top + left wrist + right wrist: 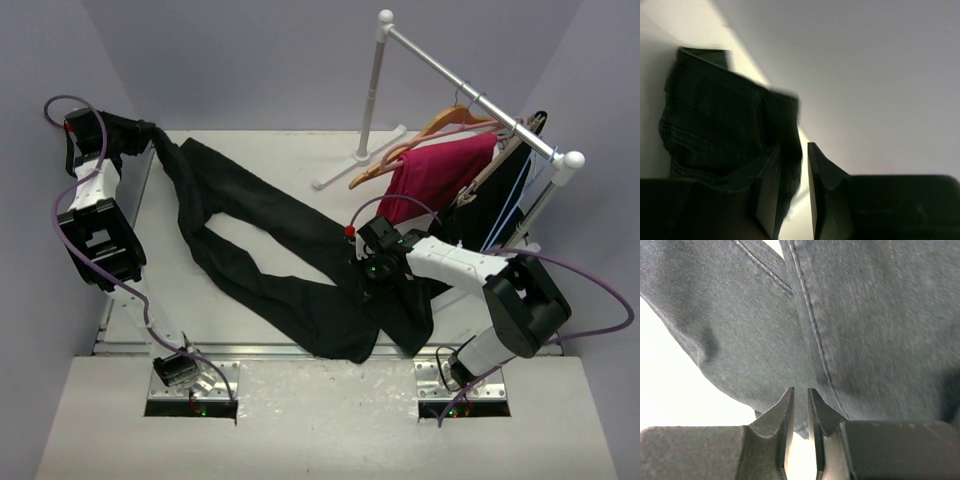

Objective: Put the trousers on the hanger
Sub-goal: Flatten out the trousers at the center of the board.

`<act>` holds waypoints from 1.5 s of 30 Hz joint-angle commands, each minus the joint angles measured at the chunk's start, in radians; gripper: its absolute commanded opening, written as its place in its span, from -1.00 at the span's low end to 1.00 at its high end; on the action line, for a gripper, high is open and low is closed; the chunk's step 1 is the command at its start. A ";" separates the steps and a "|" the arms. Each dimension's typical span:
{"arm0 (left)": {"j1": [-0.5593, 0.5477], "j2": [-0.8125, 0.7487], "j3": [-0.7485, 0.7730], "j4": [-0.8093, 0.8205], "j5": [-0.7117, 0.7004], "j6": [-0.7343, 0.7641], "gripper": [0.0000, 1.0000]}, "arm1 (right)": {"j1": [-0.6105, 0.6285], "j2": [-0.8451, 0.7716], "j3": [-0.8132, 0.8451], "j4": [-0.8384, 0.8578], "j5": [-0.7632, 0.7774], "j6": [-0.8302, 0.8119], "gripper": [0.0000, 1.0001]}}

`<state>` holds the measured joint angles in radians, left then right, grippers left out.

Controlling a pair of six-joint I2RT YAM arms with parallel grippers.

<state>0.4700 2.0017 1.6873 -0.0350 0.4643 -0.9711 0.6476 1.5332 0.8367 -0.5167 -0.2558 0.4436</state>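
Note:
The black trousers (pixel 270 250) lie spread on the table, both legs running from the far left to the near right. My left gripper (pixel 158 138) is at the far left corner, opening and letting go of one end of the trousers (pixel 725 120), which is still raised off the table. My right gripper (pixel 366 266) is low over the trousers' near-right part, its fingers almost together on the grey-black fabric (pixel 840 330) at their tips. The tan wooden hanger (pixel 425 130) hangs from the rail at the far right, apart from both grippers.
A white clothes rack with a silver rail (pixel 470 92) stands at the far right. A magenta garment (pixel 435 175) and another black garment (pixel 505 195) hang from it. Grey walls close in the table on the left and at the back.

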 commanded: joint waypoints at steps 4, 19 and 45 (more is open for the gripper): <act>-0.007 -0.003 0.203 -0.438 -0.349 0.192 0.79 | 0.031 0.069 0.075 0.042 -0.062 -0.008 -0.64; -0.217 -0.219 0.081 -0.683 -0.561 0.374 1.00 | 0.079 0.092 0.140 0.029 -0.042 -0.101 -0.22; -0.215 -0.562 -0.702 -0.277 -0.387 0.248 0.80 | 0.274 -0.020 0.080 0.077 0.484 0.011 0.24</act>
<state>0.2558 1.5295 0.9537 -0.3375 0.1338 -0.7152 1.0150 1.5915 0.9083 -0.4955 0.1383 0.3880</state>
